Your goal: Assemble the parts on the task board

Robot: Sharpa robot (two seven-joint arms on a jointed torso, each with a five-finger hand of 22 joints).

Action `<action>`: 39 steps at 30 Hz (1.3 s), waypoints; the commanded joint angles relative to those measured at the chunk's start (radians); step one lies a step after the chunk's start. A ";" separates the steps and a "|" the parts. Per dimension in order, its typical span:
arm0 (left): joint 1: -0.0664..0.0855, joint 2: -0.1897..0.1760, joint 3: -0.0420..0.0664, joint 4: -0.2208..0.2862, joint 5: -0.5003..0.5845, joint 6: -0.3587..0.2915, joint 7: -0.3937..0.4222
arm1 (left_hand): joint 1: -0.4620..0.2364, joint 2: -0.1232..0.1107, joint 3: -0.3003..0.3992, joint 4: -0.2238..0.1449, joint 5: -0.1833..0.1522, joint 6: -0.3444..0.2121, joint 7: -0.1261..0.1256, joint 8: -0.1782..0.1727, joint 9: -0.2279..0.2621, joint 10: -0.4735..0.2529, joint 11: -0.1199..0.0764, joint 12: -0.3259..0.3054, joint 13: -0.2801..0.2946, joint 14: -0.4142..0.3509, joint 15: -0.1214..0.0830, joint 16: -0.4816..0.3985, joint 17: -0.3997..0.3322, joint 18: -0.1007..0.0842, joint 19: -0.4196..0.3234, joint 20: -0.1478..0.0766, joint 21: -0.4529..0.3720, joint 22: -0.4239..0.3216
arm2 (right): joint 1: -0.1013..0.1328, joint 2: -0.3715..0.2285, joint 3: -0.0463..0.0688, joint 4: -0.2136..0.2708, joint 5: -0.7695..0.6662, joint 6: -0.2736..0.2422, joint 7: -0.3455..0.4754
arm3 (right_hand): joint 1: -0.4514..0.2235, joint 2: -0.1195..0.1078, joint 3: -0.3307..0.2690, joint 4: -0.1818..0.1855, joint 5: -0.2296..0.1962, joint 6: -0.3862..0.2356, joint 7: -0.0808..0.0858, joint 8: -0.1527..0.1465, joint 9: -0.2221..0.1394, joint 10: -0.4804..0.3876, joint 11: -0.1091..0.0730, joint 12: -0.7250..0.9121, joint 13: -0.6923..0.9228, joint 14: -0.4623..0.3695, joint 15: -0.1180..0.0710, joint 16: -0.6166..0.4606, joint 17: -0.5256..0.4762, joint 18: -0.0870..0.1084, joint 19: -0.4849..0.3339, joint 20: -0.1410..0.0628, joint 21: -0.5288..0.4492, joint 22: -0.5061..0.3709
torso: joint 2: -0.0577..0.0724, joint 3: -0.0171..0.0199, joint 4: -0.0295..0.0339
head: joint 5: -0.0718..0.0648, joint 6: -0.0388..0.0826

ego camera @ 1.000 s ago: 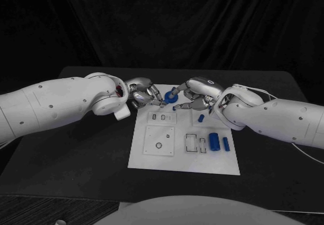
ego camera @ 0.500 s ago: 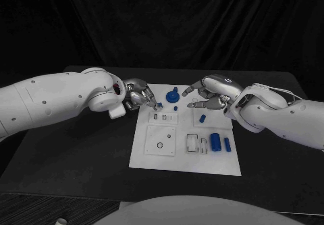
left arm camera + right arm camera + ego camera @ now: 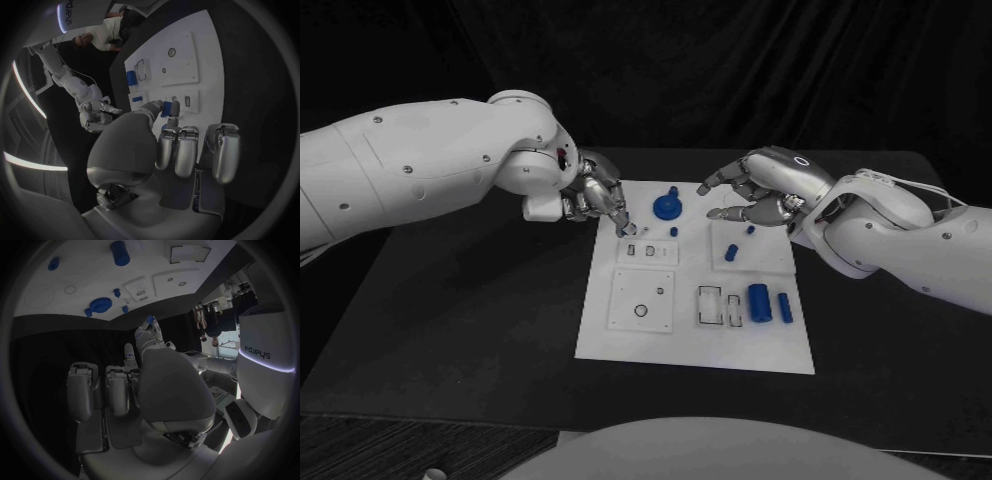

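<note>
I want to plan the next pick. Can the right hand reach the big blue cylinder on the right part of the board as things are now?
Probably yes. The big blue cylinder lies uncovered on the task board, nearer the robot than the right hand, with nothing above it.

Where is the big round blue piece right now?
In the head view, the round blue piece stands at the far end of the task board, between the left hand and right hand.

Both arms are smooth, glossy white shells with bulbous rounded segments, dotted with small dark screw holes. The left arm (image 3: 423, 170) shows a red patch at its wrist joint. A thin pale cable loops along the right arm (image 3: 906, 240). The left hand (image 3: 599, 195) and right hand (image 3: 764, 190) are silver metal, segmented.
</note>
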 commanded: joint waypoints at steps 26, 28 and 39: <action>0.008 0.230 0.001 -0.196 -0.003 0.153 -0.157 | -0.080 0.019 0.267 -0.235 -0.016 -0.047 0.003 0.027 0.075 0.104 0.007 0.003 0.263 0.104 -0.001 0.003 0.263 0.017 0.043 0.002 0.005 0.233 | 0.003 -0.006 0.001 -0.007 -0.013 0.030 -0.053 | -0.003 0.018 0.004 0.008 0.007 0.015 0.008 0.008 -0.003 0.104 0.013 0.001 0.263 0.096 0.016 -0.009 0.236 0.015 0.051 0.012 -0.013 0.232 | -0.010 0.0249 -0.0245 | 0.012 0.000; 0.007 0.239 0.001 -0.213 -0.003 0.160 -0.167 | -0.080 0.020 0.268 -0.236 -0.018 -0.047 0.003 0.027 0.076 0.104 0.007 0.003 0.263 0.104 -0.001 0.003 0.263 0.016 0.045 0.002 0.006 0.234 | 0.004 -0.013 0.001 -0.005 -0.013 0.031 -0.056 | -0.004 0.018 0.004 0.009 0.007 0.016 0.009 0.008 -0.003 0.104 0.014 0.001 0.263 0.096 0.016 -0.009 0.236 0.015 0.051 0.012 -0.014 0.232 | -0.010 0.0240 -0.0243 | 0.010 0.000; -0.006 0.269 0.001 -0.262 -0.003 0.180 -0.188 | -0.093 0.017 0.282 -0.254 0.002 -0.042 0.001 0.030 0.090 0.104 0.006 0.003 0.263 0.104 -0.002 0.003 0.263 0.014 0.051 0.001 0.014 0.237 | 0.004 -0.032 0.001 0.003 -0.013 0.037 -0.066 | -0.007 0.019 0.003 0.011 0.006 0.018 0.010 0.010 -0.004 0.104 0.015 0.001 0.263 0.096 0.017 -0.009 0.235 0.015 0.051 0.013 -0.014 0.232 | -0.008 0.0258 -0.0277 | 0.018 0.000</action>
